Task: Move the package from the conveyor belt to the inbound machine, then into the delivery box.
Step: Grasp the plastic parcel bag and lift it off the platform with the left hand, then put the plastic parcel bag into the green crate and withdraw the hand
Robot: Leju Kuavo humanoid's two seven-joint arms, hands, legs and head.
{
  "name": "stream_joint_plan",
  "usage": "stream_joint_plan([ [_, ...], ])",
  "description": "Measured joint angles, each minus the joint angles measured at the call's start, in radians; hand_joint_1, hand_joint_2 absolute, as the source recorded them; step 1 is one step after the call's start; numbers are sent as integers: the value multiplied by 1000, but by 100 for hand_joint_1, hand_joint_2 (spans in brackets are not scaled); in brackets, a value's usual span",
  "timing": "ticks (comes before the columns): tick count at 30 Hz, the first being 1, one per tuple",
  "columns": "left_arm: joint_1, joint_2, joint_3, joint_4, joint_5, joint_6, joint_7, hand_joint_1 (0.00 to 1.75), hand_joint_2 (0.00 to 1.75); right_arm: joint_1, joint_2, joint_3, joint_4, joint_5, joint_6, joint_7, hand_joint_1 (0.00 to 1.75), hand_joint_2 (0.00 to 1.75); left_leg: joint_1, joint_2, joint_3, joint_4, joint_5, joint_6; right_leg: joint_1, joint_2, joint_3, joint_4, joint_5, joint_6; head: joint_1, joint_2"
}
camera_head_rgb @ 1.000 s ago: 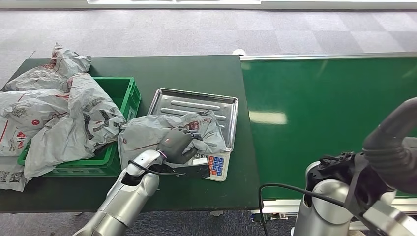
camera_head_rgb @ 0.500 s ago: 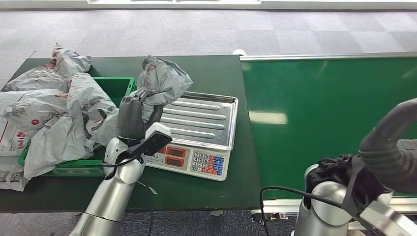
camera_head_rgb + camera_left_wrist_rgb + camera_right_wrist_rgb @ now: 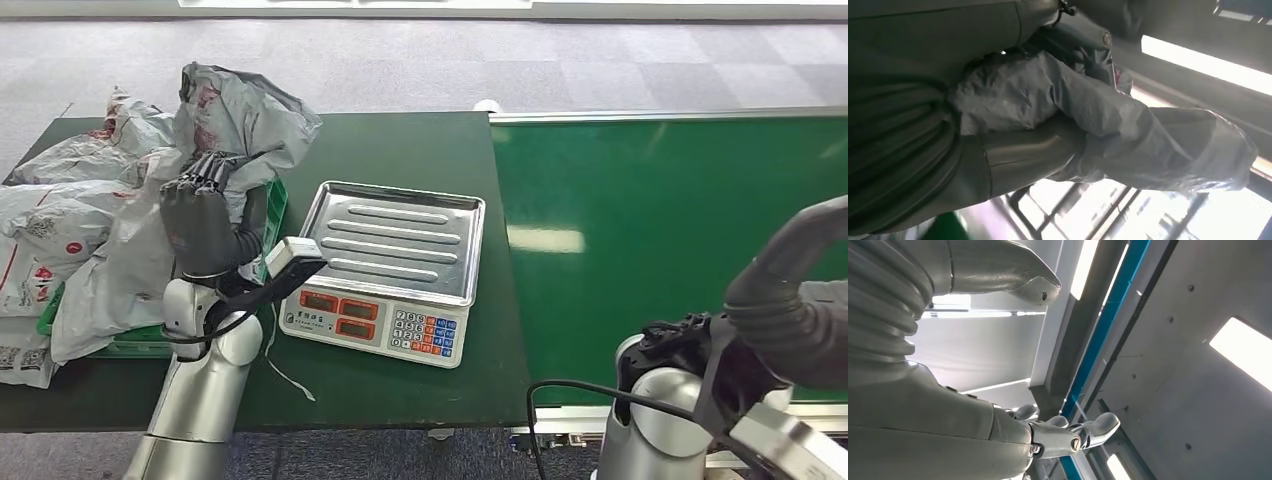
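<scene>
My left hand (image 3: 200, 225) grips a crumpled grey plastic package (image 3: 240, 110) and holds it raised, upright, above the far end of the green delivery box (image 3: 262, 205). In the left wrist view the package (image 3: 1108, 130) bulges out past my thumb (image 3: 1023, 155), which presses into it. The inbound machine, a scale (image 3: 385, 265) with a bare steel pan, stands just right of the hand. The green conveyor belt (image 3: 670, 230) lies at the right. My right hand (image 3: 948, 425) is turned up toward the ceiling, fingers (image 3: 1068, 437) apart, holding nothing. My right arm (image 3: 790, 290) is at the lower right.
Several grey packages (image 3: 90, 250) are heaped in and over the green box and spill onto the dark table (image 3: 400, 140) at the left. A loose white cord (image 3: 285, 375) lies on the table in front of the scale. Grey carpet floor lies beyond.
My left hand has lifted the package off the scale pan and swung it left and upward over the green box. The pan is now bare. The right arm has barely moved.
</scene>
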Motion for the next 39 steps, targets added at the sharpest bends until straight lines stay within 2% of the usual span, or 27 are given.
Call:
stream_joint_plan([
  [1,-4,14,22,-14,-134,5,54,175,175,-1,0,0,6,-3,0,0,0,175,0,0,0,0,0,0,0,0,-1,0,0,0,1,0],
  [2,-17,40,30,-11,-235,7,144,175,175,-2,0,0,12,-5,0,0,0,175,0,1,0,0,1,-1,0,1,-1,0,0,-1,2,0],
  [3,-39,77,20,10,-300,9,272,175,175,-2,0,0,18,-8,1,0,0,175,0,2,1,0,1,-2,0,3,-3,0,1,-2,2,0],
  [6,-136,193,-114,172,-329,10,783,175,175,-4,0,0,28,-12,1,0,0,175,1,5,1,-1,2,-3,0,5,-3,0,3,-4,2,0],
  [7,-162,219,-164,238,-328,10,913,175,175,-4,0,0,29,-12,1,0,0,175,1,4,1,-1,3,-3,1,5,-2,1,3,-4,2,0],
  [8,-184,236,-204,302,-327,10,985,175,175,-4,0,0,30,-11,1,0,0,175,1,3,2,-2,4,-4,1,4,-1,1,3,-4,3,0],
  [9,-201,252,-232,367,-326,11,1005,175,175,-4,0,0,31,-10,2,0,0,175,1,3,2,-2,4,-4,1,4,-1,1,3,-4,3,0],
  [14,-257,299,-275,585,-325,11,796,175,175,-5,0,0,34,-8,2,0,0,175,1,5,1,-1,5,-4,1,7,-3,1,5,-4,2,0],
  [21,-298,318,-287,733,-325,-20,777,175,175,-5,0,2,37,-6,2,0,0,175,1,3,0,-1,4,-4,1,6,-3,1,4,-4,2,0],
  [24,-311,322,-283,794,-319,-39,765,44,175,-6,0,6,37,-3,2,0,0,175,1,3,0,-1,4,-4,1,6,-3,1,4,-4,2,0],
  [25,-313,324,-277,811,-315,-42,761,0,131,-6,0,8,37,-2,2,0,0,175,1,3,0,-1,4,-4,1,6,-3,1,4,-4,2,0],
  [28,-318,328,-250,856,-290,-53,762,0,0,-7,0,16,37,0,2,0,0,175,1,3,0,-1,5,-5,1,6,-3,1,4,-4,2,0],
  [32,-315,333,-193,885,-243,-25,754,0,0,-9,0,24,38,1,2,-1,0,175,1,3,0,-1,5,-5,1,6,-3,1,4,-4,2,0],
  [35,-268,330,-118,800,-242,2,719,0,0,-9,0,26,42,4,2,-1,0,175,1,4,1,-1,5,-5,1,6,-4,1,4,-4,2,0],
  [36,-239,319,-69,732,-245,4,672,0,0,-9,0,26,45,5,2,-1,0,175,1,4,0,-1,5,-5,1,7,-5,1,4,-4,2,0],
  [37,-211,300,-6,648,-238,7,589,0,0,-10,0,26,49,4,2,-1,0,175,1,5,-1,-1,5,-4,1,7,-6,1,4,-4,2,0],
  [38,-191,270,74,558,-215,9,467,0,0,-10,0,26,53,4,2,-1,0,175,1,5,-2,0,5,-4,1,7,-7,1,4,-4,2,0],
  [39,-178,230,171,470,-171,11,305,0,0,-11,0,26,58,3,2,-1,0,175,1,5,-4,0,5,-4,1,7,-7,1,4,-4,3,0],
])
